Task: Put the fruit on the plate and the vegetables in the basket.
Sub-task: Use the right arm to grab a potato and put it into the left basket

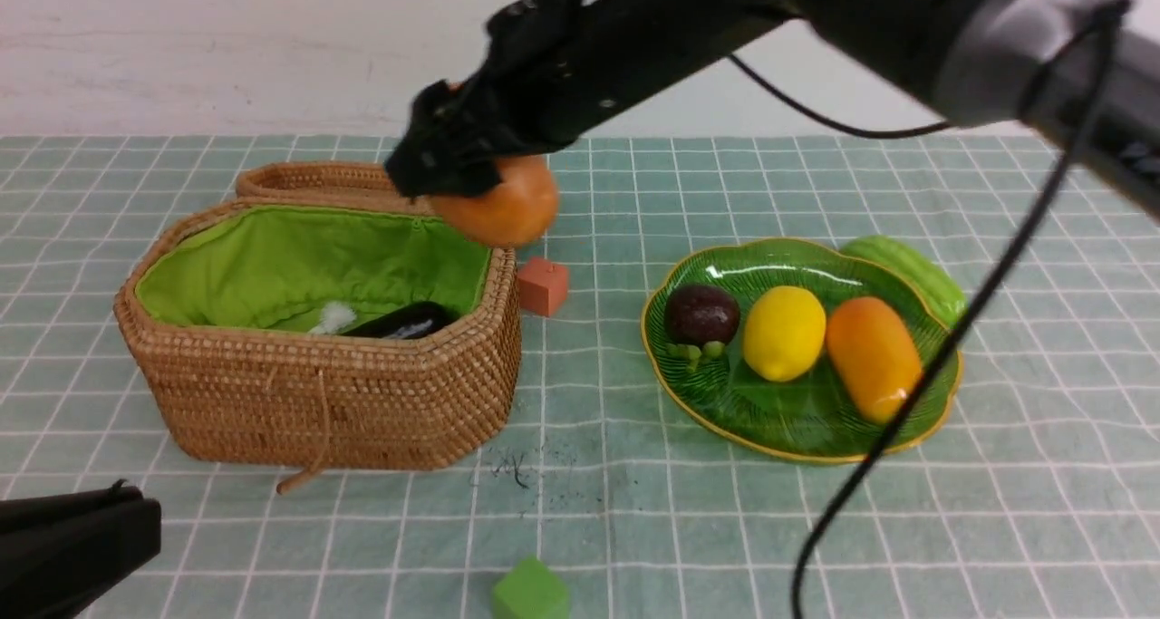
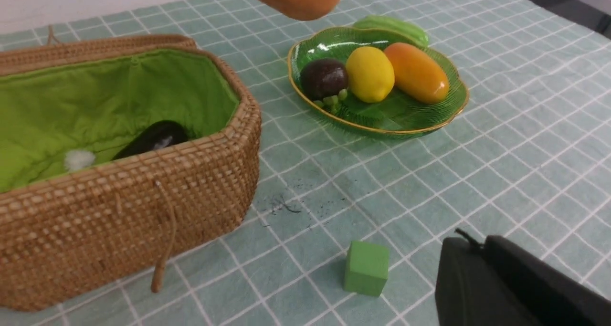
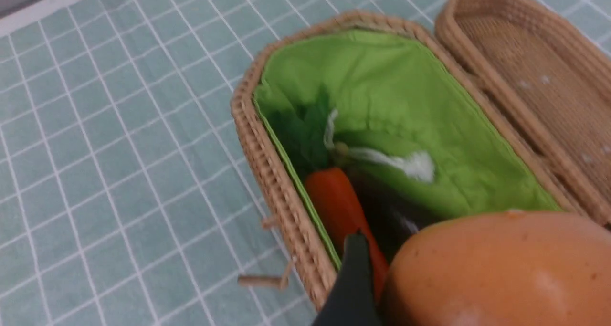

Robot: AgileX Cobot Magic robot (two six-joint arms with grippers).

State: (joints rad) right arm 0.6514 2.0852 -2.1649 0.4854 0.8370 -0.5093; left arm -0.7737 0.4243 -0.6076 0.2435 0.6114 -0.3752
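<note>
My right gripper point(image 1: 453, 161) is shut on the brown-orange potato point(image 1: 503, 202), holding it in the air above the right end of the open wicker basket point(image 1: 326, 392). In the right wrist view the potato point(image 3: 496, 268) fills the corner beside one dark finger point(image 3: 351, 278). Inside the basket lie the orange carrot point(image 3: 336, 206) and the dark eggplant point(image 1: 403, 322). On the green plate point(image 1: 779, 420) sit the mangosteen point(image 1: 702, 314), lemon point(image 1: 784, 332) and mango point(image 1: 872, 356). The light-green gourd point(image 1: 911, 270) lies on the cloth behind the plate. My left gripper point(image 1: 136, 515) is shut and empty, in the air at the near left.
An orange-red cube point(image 1: 542, 285) stands against the basket's right side. A green cube point(image 1: 530, 592) sits near the front edge, well to the right of my left gripper point(image 2: 472, 242). The basket's lid point(image 1: 313, 179) lies open behind it. A black cable point(image 1: 906, 420) hangs in front of the plate.
</note>
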